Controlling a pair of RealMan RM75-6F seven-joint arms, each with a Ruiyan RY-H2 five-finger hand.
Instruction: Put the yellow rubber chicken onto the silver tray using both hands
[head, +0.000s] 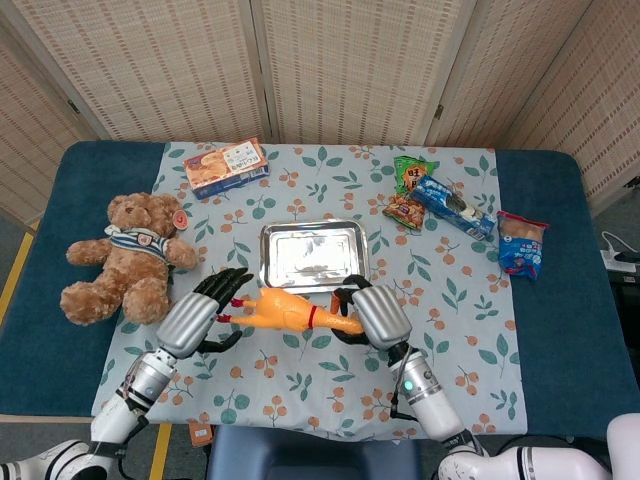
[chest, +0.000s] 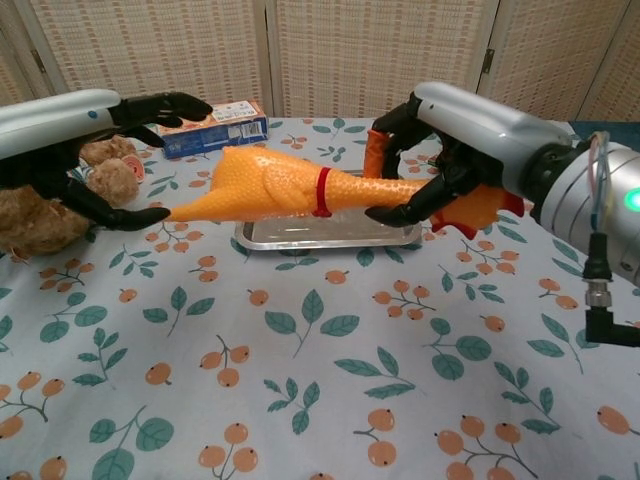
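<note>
The yellow rubber chicken (head: 288, 312) (chest: 265, 185) hangs level in the air, just in front of and above the near rim of the silver tray (head: 266, 262) (chest: 330, 233). My right hand (head: 370, 312) (chest: 455, 130) grips its neck, fingers wrapped around the narrow part by the head. At the leg end my left hand (head: 205, 310) (chest: 70, 130) has its fingers spread above and below the feet. I cannot tell whether it touches the chicken. Nothing lies in the tray.
A teddy bear (head: 130, 255) sits at the left, just behind my left hand. A biscuit box (head: 226, 165) lies behind the tray. Snack packets (head: 410, 190) (head: 455, 207) (head: 522, 243) lie at the back right. Floral cloth covers the table.
</note>
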